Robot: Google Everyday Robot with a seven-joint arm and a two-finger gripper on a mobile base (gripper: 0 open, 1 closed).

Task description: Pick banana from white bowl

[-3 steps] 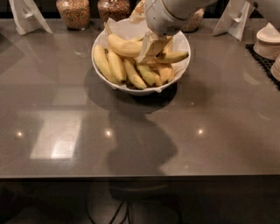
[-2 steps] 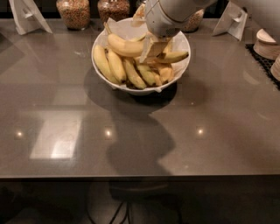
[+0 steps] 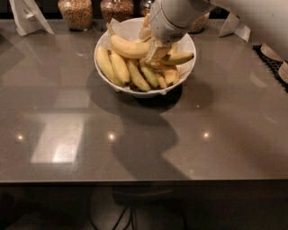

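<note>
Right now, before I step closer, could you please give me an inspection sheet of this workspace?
Surface: glossy grey table, with light reflections on it.
Job's things: white bowl at the table's back middle; the banana lies across the top of the pile inside.
Clutter: smaller bananas in the bowl; glass jars of grains behind it; white stands at both back corners; dark mat at the right edge.
Gripper: gripper reaches down into the bowl at the banana's right end.
Cables: dark cables under the table.
Surroundings: dark below the table, a dark object faintly seen there at the front middle.
</note>
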